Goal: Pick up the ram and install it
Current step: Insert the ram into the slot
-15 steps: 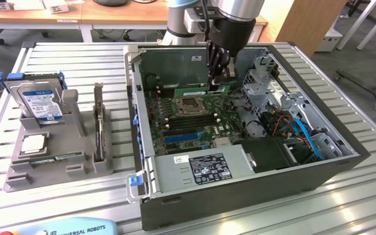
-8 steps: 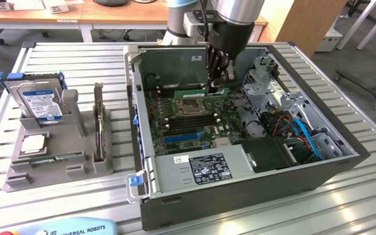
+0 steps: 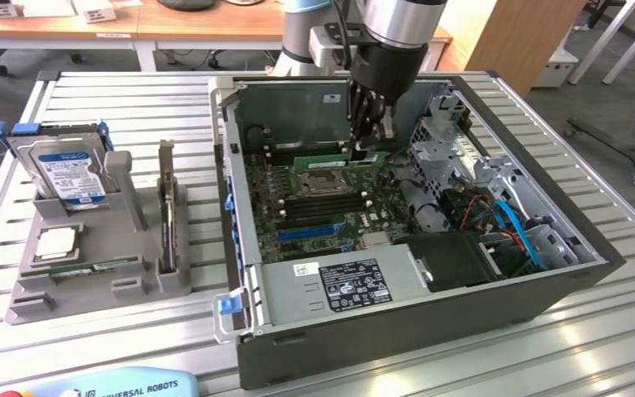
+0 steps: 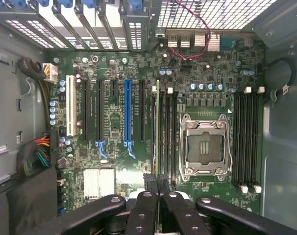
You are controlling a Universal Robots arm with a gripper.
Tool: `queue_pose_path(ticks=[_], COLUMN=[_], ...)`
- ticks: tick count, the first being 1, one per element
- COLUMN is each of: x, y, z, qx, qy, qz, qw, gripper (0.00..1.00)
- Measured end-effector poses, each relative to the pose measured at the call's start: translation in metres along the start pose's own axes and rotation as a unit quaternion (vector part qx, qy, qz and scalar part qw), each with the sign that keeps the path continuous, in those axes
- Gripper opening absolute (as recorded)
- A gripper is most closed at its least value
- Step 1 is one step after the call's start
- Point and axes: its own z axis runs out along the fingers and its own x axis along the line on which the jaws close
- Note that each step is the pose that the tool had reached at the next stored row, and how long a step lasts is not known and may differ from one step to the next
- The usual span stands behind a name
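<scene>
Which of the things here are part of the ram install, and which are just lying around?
Part of the job: ram, held by the gripper at the motherboard in the computer case.
Lying about: hard drive, processor chip, expansion card, all in the grey holder.

Thin green ram (image 3: 327,160), upright on edge, at memory slots (image 4: 167,142)

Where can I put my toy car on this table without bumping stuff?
Bare slats of the silver metal table lie behind the grey parts holder, and at the exterior view's right beside the open dark computer case. Inside the case is crowded: the black gripper grips the thin green ram stick.
</scene>
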Motion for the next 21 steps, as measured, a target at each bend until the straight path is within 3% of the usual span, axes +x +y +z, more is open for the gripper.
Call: queue_pose_path(ticks=[21], x=[0.000], y=[-0.0004], z=[0.0161], qx=[0.0000], qy=[0.0001], qz=[0.000], qw=[1.0000], gripper=[0.11])
